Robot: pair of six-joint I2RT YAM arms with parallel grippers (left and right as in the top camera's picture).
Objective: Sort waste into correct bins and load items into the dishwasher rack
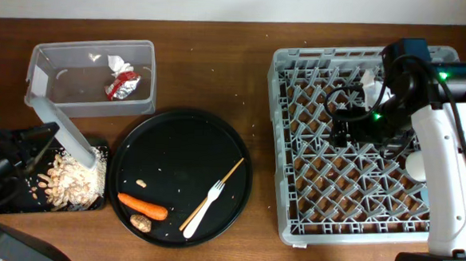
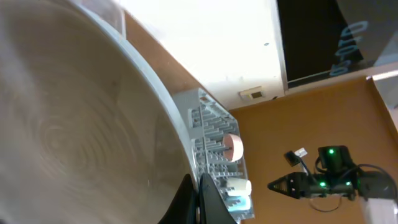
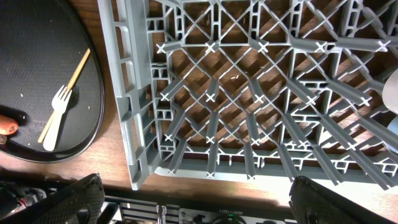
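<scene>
My left gripper (image 1: 41,136) is shut on the rim of the round white plate (image 1: 66,134), held tilted on edge over the shallow black tray (image 1: 5,204), where beige oat scraps (image 1: 74,182) lie. In the left wrist view the plate (image 2: 68,124) fills the left side, with the fingers (image 2: 199,200) pinching its edge. The clear tub (image 1: 37,64) holds the red-and-silver wrapper (image 1: 123,86) and white tissue (image 1: 115,62). My right gripper (image 1: 343,128) is open and empty above the grey dishwasher rack (image 1: 292,221), fingers (image 3: 205,205) spread wide.
The large round black tray (image 1: 177,127) holds the carrot (image 1: 143,207), a brown lump (image 1: 140,221), the white fork (image 1: 205,205) and a thin wooden stick (image 1: 214,192). In the rack stand a pinkish bowl (image 2: 233,146), a white cup (image 2: 240,185) and a blue cup (image 2: 241,201).
</scene>
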